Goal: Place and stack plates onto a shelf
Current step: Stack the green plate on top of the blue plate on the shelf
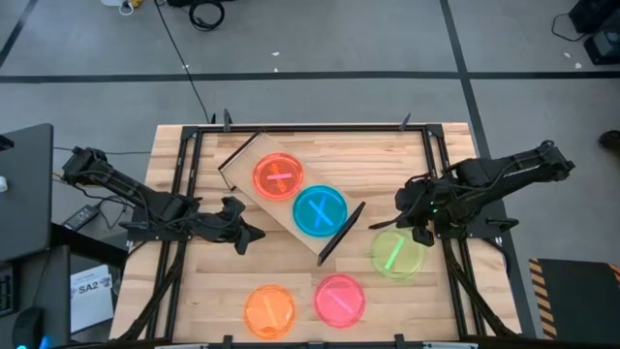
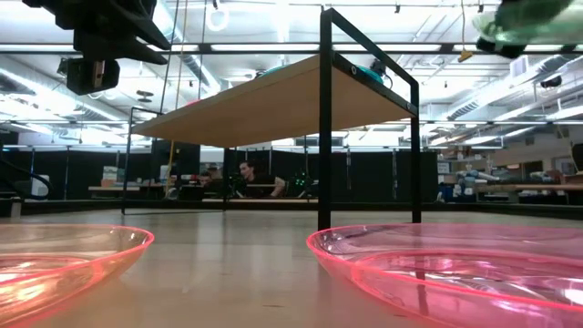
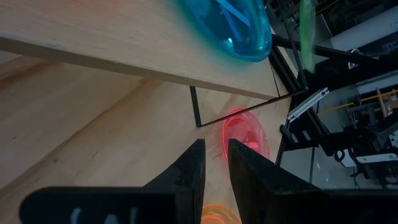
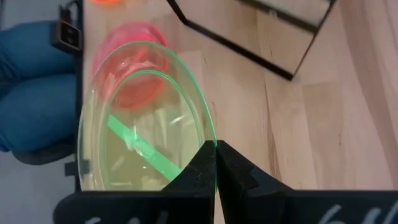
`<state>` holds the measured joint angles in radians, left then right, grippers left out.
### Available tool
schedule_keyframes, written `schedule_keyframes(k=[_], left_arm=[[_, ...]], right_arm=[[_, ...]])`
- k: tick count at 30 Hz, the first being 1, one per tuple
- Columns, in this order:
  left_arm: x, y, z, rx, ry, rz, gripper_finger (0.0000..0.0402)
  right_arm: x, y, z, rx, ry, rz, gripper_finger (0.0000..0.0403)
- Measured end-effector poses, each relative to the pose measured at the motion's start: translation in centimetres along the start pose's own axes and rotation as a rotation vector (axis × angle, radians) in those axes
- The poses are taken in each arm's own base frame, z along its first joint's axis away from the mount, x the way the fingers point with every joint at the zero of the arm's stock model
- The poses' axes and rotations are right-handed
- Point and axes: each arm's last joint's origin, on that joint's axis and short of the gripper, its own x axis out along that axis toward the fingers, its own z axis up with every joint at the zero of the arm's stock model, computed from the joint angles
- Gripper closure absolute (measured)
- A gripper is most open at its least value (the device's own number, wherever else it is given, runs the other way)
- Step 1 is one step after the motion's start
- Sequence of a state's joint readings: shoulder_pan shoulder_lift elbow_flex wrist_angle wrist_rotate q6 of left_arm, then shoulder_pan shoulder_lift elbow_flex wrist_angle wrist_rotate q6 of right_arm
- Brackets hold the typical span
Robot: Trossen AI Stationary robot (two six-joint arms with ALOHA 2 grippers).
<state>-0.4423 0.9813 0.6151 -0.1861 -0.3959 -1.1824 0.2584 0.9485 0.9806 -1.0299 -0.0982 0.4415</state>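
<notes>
Shelf [image 1: 254,163] sits diagonally at centre of the high view, running from upper left to lower right, with a dark end panel [image 1: 341,233] at its lower-right end. Two plates rest on it: an orange-red plate [image 1: 279,176] toward the upper left and a blue plate [image 1: 320,211] just beside it toward the lower right. On the table [image 1: 446,301], along the bottom of the frame, an orange plate [image 1: 269,310] lies left of a pink plate [image 1: 340,299], close but apart. Right gripper [image 1: 415,219] is at right of centre, pinching the rim of a green plate [image 1: 397,254]; in the right wrist view the fingers [image 4: 200,171] are pressed together on the plate's edge, and the low view shows that plate [image 2: 533,20] lifted high at upper right, clear of the table. Left gripper [image 1: 250,237] sits at left of centre, just off the shelf's lower edge, holding nothing; in the left wrist view its fingers [image 3: 189,169] stand nearly together with a narrow gap between them.
</notes>
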Motion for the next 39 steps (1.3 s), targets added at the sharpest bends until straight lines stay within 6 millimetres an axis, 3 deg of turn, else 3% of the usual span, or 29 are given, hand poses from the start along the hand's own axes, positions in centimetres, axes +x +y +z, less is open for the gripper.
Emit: schedule_keyframes(k=[20,29,39], left_arm=[[0.0,0.0,0.0,0.000,0.000,0.001,0.0326],[0.0,0.0,0.0,0.001,0.001,0.001,0.0326],[0.0,0.0,0.0,0.002,0.002,0.005,0.0326]], right_arm=[[-5.1,2.2,3.5,-0.030,-0.300,0.141,0.0393],[-5.5,2.8,5.4,-0.035,-0.480,0.189,0.0392],[-3.9,1.3,8.3,0.050,-0.562,0.103,0.0392]])
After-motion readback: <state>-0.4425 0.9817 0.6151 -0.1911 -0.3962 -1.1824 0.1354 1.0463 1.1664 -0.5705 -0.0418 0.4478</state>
